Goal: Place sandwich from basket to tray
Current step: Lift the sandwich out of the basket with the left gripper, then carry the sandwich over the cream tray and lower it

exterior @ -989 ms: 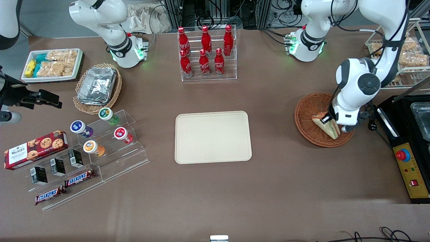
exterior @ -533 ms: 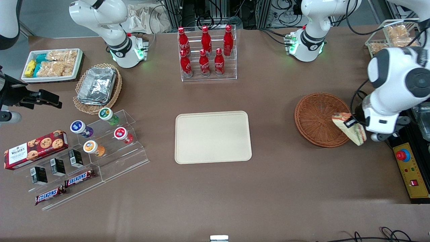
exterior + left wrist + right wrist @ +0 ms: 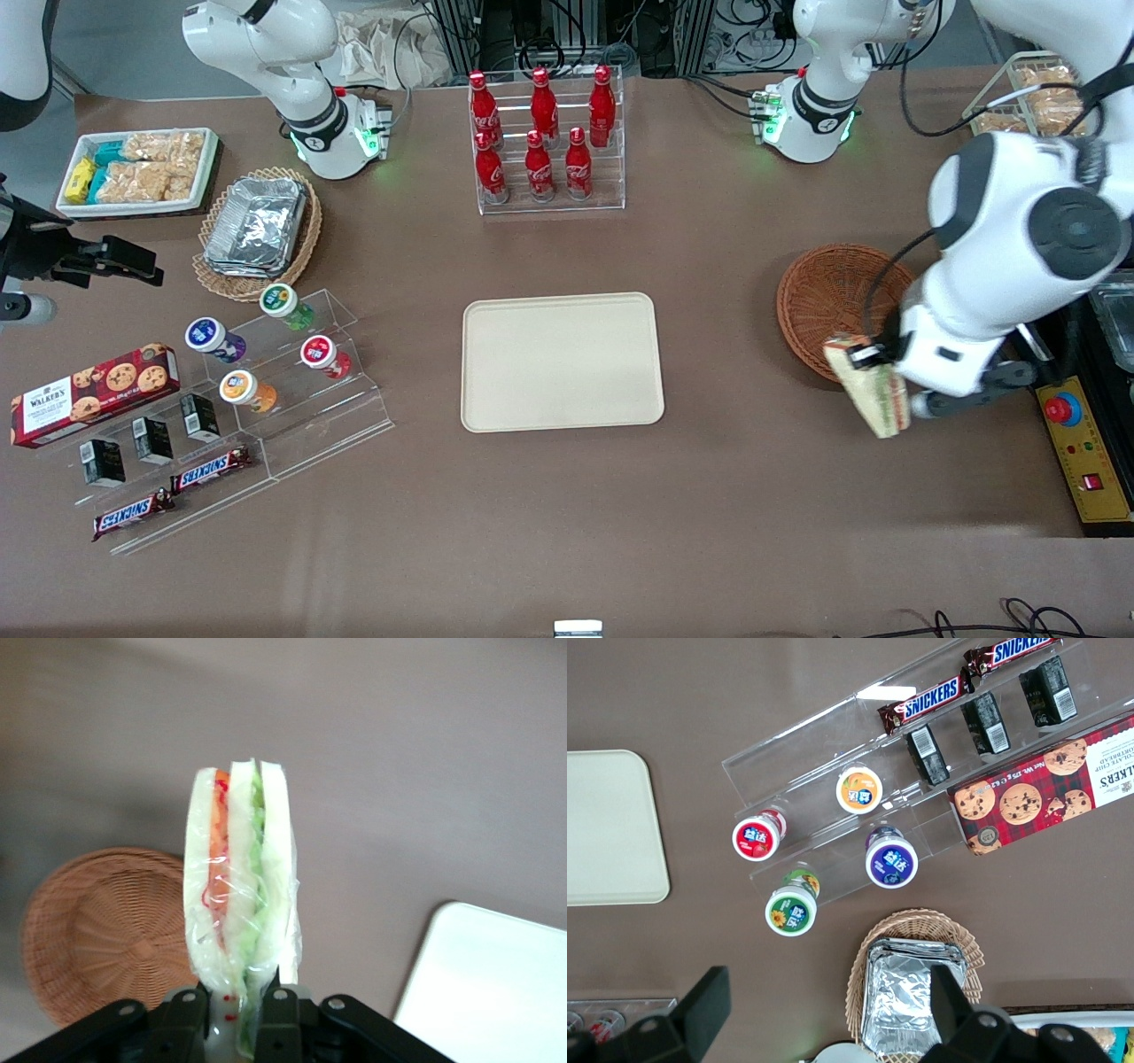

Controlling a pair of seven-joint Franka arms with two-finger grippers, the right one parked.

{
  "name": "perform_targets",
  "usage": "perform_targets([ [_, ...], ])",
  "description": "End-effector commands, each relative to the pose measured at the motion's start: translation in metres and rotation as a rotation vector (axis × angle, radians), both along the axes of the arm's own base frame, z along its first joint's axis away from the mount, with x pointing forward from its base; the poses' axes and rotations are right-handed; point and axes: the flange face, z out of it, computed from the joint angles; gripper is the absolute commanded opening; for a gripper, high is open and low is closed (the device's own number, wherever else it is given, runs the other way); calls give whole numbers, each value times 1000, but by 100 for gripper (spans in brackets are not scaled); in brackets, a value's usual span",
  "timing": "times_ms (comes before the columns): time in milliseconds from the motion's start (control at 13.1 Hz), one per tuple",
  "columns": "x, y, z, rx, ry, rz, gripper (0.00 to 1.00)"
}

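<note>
Above the table, fingers (image 3: 873, 370) clamp the film-wrapped wedge sandwich (image 3: 873, 399) — beside the woven basket (image 3: 828, 301).

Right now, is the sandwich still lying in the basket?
No, the gripper holds the sandwich in the air, and the basket is empty.

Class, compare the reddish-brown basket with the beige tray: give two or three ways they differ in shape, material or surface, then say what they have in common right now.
The basket is round, the tray rectangular with rounded corners. The basket is reddish-brown woven wicker, the tray smooth, beige-cream and flat with a low rim. The basket lies toward the working arm's end of the table, the tray near the middle. Both hold nothing: the gripper grips the sandwich in the air, just past the basket's rim.
</note>
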Motion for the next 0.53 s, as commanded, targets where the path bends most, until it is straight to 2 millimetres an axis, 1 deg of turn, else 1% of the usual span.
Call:
perform_targets([
  [0,9,-66,-29,-33,6,-71,0],
  [76,6,-97,-40,-52,-32,-110,0],
  [152,-3,-131,-60,-56,-27,-148,0],
  [304,-20,-185,-92,-49,-25,-207,0],
  [457,-31,-216,-115,-62,-34,-260,0],
])
